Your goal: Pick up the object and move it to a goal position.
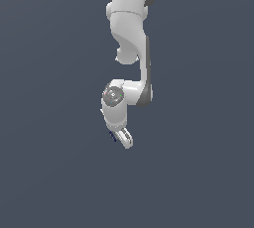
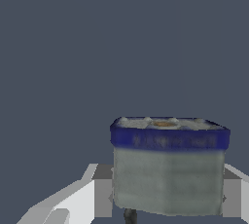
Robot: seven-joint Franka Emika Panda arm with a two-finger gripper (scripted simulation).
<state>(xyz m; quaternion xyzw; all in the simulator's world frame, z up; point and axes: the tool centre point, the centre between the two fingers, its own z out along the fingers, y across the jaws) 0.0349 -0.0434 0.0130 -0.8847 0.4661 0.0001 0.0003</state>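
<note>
The object [image 2: 168, 174] is a grey-green block with a dark blue rim and a short dark stub [image 2: 130, 214] under it. It fills the space between my gripper's two pale fingers [image 2: 99, 191] in the wrist view. In the exterior view it shows only as a tiny blue speck [image 1: 113, 136] beside the gripper [image 1: 122, 138], which hangs at the end of the white arm near the middle of the picture. The gripper [image 2: 168, 199] is shut on the object. I cannot tell from either view whether the object rests on the ground or is lifted.
The white arm links [image 1: 130, 28] come down from the top middle of the exterior view. Everything around is one plain grey-blue surface [image 1: 49, 123] with no other marks or objects showing.
</note>
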